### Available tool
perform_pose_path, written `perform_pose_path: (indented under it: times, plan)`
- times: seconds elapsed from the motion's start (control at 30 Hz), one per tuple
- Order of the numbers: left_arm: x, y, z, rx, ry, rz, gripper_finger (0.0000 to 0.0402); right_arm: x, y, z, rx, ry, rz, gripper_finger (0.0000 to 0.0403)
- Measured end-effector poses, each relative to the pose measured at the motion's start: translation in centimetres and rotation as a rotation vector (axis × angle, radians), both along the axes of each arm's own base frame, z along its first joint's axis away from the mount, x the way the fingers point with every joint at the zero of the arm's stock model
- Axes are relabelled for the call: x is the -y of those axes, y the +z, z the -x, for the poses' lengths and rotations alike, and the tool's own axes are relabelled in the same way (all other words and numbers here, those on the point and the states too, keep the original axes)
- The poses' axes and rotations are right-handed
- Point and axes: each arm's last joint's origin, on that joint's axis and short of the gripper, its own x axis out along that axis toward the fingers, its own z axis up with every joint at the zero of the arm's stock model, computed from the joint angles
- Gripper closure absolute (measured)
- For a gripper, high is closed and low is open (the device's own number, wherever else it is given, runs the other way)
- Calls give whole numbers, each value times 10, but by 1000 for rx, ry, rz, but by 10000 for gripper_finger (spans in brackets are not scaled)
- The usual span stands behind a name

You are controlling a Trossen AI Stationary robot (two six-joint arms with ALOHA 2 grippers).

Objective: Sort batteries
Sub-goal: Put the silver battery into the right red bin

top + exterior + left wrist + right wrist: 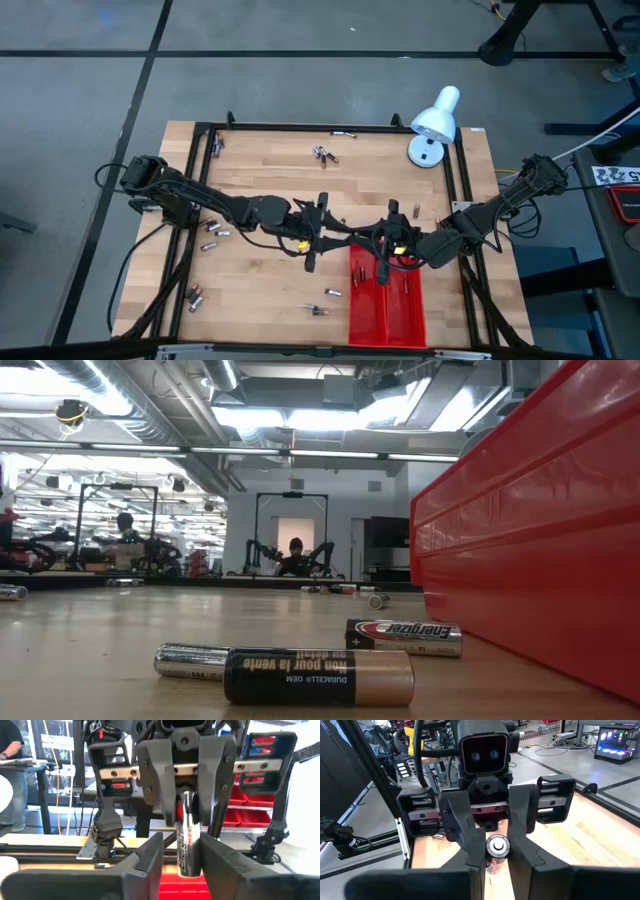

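**Battery passed between two grippers above the red tray**

A silvery battery (187,837) sits upright between both grippers, just above the red tray (386,300). The right gripper (186,815) is clenched on it; the left gripper (490,845) flanks it, fingers (145,857) slackened. Loose batteries (210,236) lie left of the tray.

Battery (498,846) end-on btwn R gripper (492,837) jaws, L fingers (547,870) flanking

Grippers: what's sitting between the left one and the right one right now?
One battery, nothing else. The left wrist view shows it upright in the gap where the left gripper meets the right gripper; the right wrist view shows it end-on.
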Motion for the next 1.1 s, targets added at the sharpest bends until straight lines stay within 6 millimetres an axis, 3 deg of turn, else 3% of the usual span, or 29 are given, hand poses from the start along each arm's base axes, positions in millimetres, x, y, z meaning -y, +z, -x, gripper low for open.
perform_pose_path:
  times: [0.33, 0.63, 0.8, 1.1]
  plan:
    - [-3, -6, 0, -72, 9, 25, 207, 4, 3, 7, -20, -3, 12, 352]
    - [-8, -2, 20, -262, 14, -12, 190, 14, 14, 39, -73, 25, -28, 352]
    - [-11, -4, 32, -397, 31, 47, 190, 10, -1, 59, -234, 36, -89, 352]
    - [6, -34, 54, -755, 45, 84, 191, -13, -36, 77, -576, 94, -235, 352]
